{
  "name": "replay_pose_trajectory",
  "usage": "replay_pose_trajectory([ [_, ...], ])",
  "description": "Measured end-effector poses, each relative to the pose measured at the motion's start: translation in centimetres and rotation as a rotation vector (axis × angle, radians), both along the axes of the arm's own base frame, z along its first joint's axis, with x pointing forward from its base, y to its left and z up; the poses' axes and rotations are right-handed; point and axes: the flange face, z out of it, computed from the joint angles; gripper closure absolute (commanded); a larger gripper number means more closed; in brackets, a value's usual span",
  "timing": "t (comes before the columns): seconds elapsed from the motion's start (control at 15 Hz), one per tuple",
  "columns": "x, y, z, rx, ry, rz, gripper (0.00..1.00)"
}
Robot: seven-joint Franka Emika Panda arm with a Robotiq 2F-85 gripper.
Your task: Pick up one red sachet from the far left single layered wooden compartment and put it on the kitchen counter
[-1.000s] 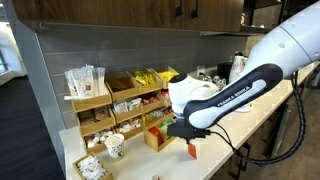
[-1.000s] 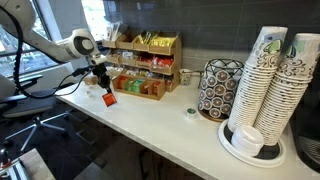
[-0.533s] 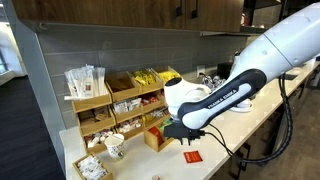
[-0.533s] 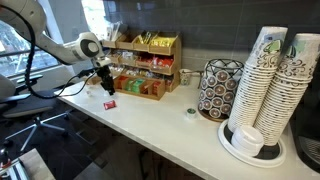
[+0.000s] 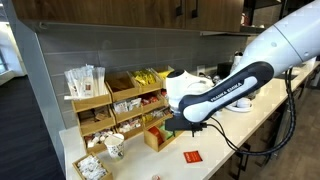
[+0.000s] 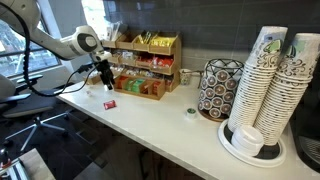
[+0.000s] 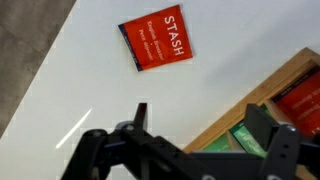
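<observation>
While the gripper point(image 7: 200, 128) hangs with its jaws spread wide and empty, the red sachet point(image 7: 157, 41) lies flat on the kitchen counter point(image 7: 60, 80) just beyond its fingertips, ringed by bare white surface. Beside the gripper runs the edge of the wooden compartment point(image 7: 265, 92), clear of the sachet.

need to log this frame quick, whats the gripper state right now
Gripper: open, holding nothing. The red sachet lies flat on the kitchen counter, clear of the fingers.
</observation>
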Motion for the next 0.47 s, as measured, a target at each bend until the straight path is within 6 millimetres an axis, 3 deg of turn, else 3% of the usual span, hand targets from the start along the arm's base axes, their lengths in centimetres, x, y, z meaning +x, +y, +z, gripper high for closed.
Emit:
replay_pose_trajectory([
  [0.47, -2.1, -0.1, 2.6, -0.001, 0.031, 0.231, 0.00],
])
